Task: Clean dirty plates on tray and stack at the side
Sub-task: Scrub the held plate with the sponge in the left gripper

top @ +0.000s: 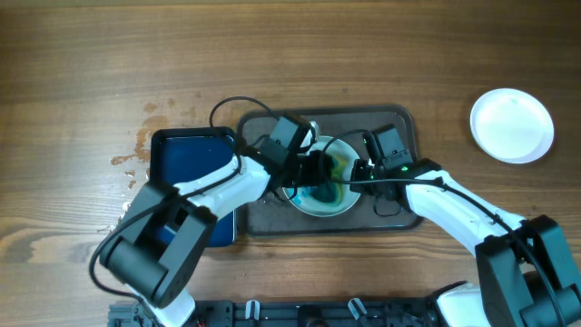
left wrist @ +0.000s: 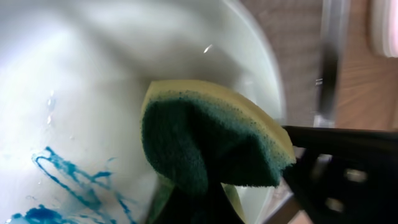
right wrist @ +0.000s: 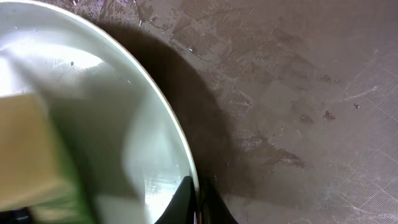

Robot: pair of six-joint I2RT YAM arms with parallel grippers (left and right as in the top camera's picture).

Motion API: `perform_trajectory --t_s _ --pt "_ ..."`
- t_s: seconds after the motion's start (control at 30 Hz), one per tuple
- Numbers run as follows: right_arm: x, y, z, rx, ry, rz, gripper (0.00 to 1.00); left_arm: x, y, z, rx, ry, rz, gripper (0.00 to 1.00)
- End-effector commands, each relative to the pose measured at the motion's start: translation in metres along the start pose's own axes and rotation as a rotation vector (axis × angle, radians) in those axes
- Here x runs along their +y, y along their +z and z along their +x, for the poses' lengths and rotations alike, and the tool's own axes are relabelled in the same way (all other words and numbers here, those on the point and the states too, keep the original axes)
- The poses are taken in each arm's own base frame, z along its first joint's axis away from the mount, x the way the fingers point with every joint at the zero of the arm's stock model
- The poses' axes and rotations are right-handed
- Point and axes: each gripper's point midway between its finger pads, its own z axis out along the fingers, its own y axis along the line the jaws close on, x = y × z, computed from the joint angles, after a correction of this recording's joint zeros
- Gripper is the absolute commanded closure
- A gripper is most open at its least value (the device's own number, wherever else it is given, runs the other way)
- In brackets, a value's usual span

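Observation:
A white plate (top: 338, 195) with blue scribble (left wrist: 68, 186) on its face lies on the dark grey-brown tray (top: 272, 216). My left gripper (top: 313, 173) is shut on a green and yellow sponge (left wrist: 211, 137), which presses on the plate's face (left wrist: 93, 74) beside the marks. My right gripper (top: 360, 173) is shut on the plate's right rim; in the right wrist view its fingertips (right wrist: 198, 199) pinch the thin edge of the plate (right wrist: 93, 124). A clean white plate (top: 511, 124) sits on the table at the far right.
A smaller dark blue tray (top: 186, 159) lies left of the big tray, partly under my left arm. The tray floor (right wrist: 298, 93) right of the plate is bare and scuffed. Wooden table surrounds everything.

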Motion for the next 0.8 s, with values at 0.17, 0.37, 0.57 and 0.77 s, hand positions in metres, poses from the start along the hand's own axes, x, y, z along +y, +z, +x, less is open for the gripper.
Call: perform_trajectory --t_s 0.17,0.37,0.57,0.77 --pt "-0.004 0.004 0.006 0.032 -0.004 0.021 0.96 0.098 -0.011 -0.013 -0.028 -0.205 -0.319 0.96" --pt "-0.004 0.004 0.006 0.035 -0.008 0.024 0.96 0.166 -0.057 -0.01 -0.04 -0.298 -0.639 0.96" --pt "-0.004 0.004 0.006 0.035 -0.008 0.024 0.96 0.11 -0.027 0.009 0.131 -0.066 -0.378 0.96" --pt "-0.004 0.004 0.007 0.036 -0.008 0.024 0.96 -0.01 -0.001 0.024 0.232 0.064 0.105 0.96"
